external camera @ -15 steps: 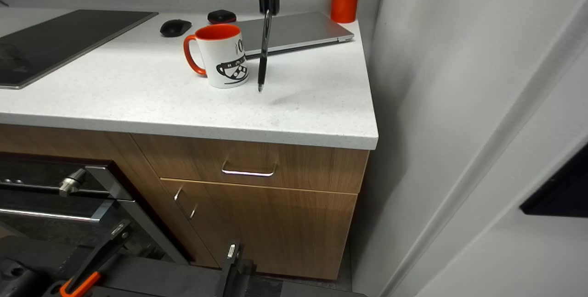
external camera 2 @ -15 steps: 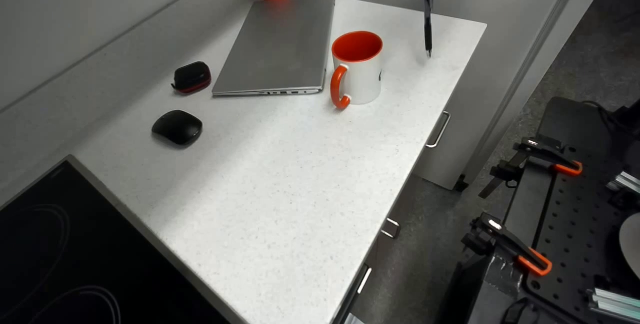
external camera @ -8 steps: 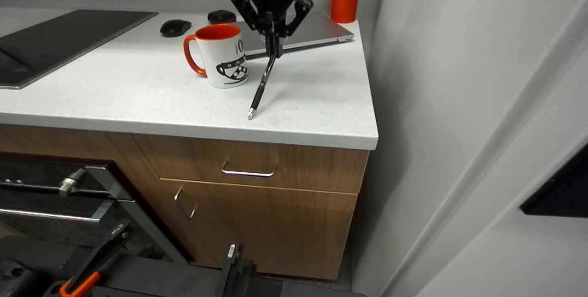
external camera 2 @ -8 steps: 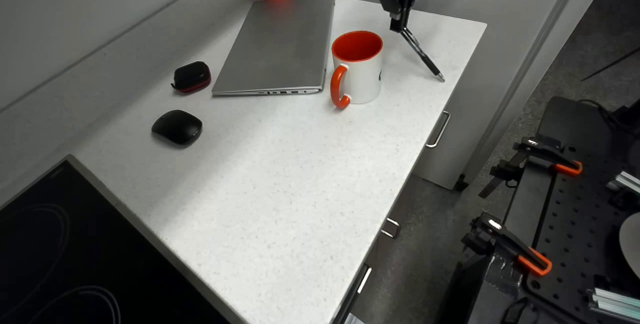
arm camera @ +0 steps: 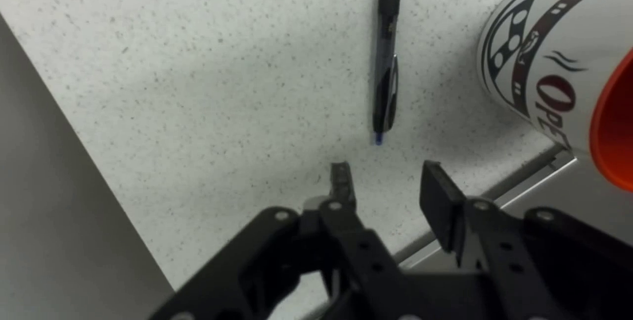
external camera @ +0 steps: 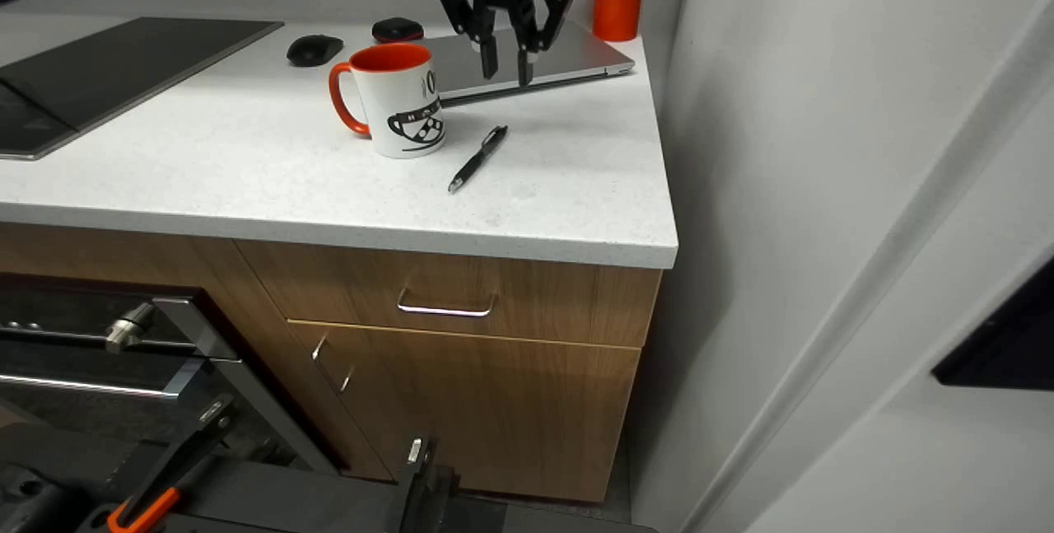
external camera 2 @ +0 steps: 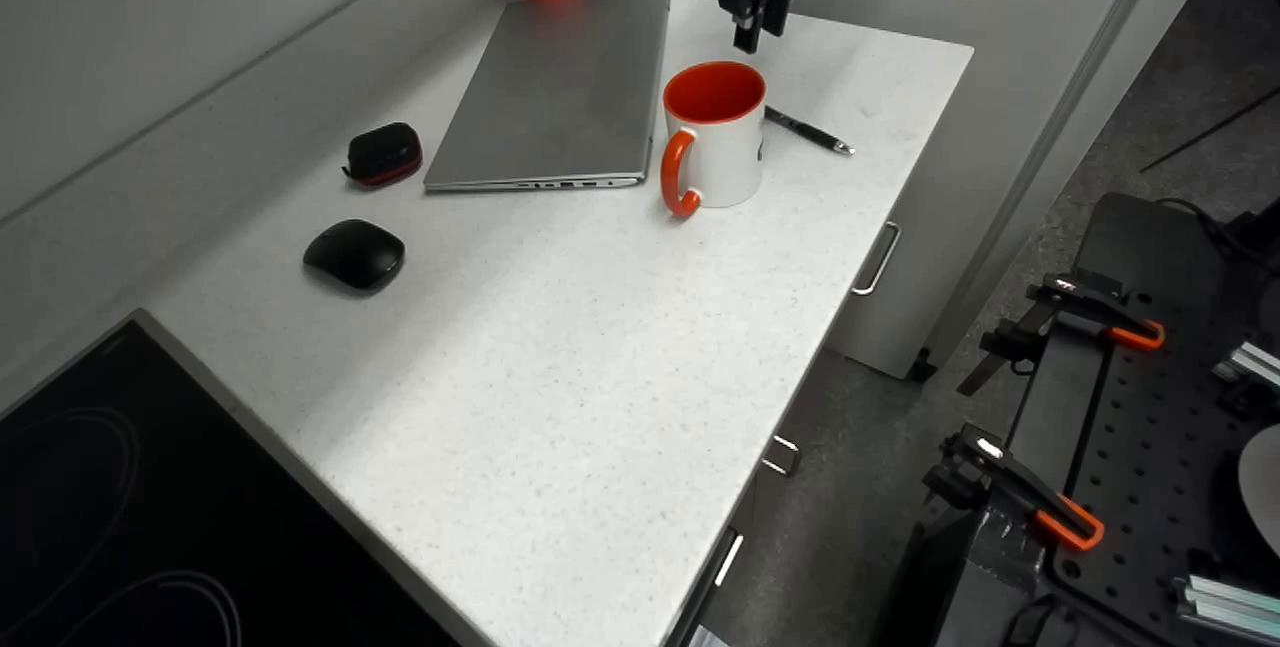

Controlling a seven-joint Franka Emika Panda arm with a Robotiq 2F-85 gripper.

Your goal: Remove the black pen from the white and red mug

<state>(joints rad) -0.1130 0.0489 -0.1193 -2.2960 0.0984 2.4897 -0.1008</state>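
The black pen point(external camera: 478, 159) lies flat on the white counter beside the white and red mug point(external camera: 379, 100), apart from it. In an exterior view the pen point(external camera 2: 808, 133) is partly hidden behind the mug point(external camera 2: 728, 162). The mug stands upright, and the visible part of its red inside looks empty. My gripper point(external camera: 507, 78) is open and empty above the counter, near the pen's clip end; it also shows in an exterior view point(external camera 2: 760, 40). In the wrist view, the pen point(arm camera: 384, 63) lies just beyond the open fingertips point(arm camera: 385, 163), with the mug point(arm camera: 568, 53) to the right.
A closed grey laptop point(external camera: 568, 55) lies behind the mug and under the gripper's side. A red canister point(external camera: 617, 10) stands at the back corner. A black mouse point(external camera: 314, 50), a small black case point(external camera: 398, 30) and a cooktop point(external camera: 123, 72) are on the other side. A wall borders the counter.
The gripper came down with the pen, which tilted toward the counter's front edge. The fingers have since opened, the pen now lies on the counter, and the gripper has moved slightly away. The mug has not moved.
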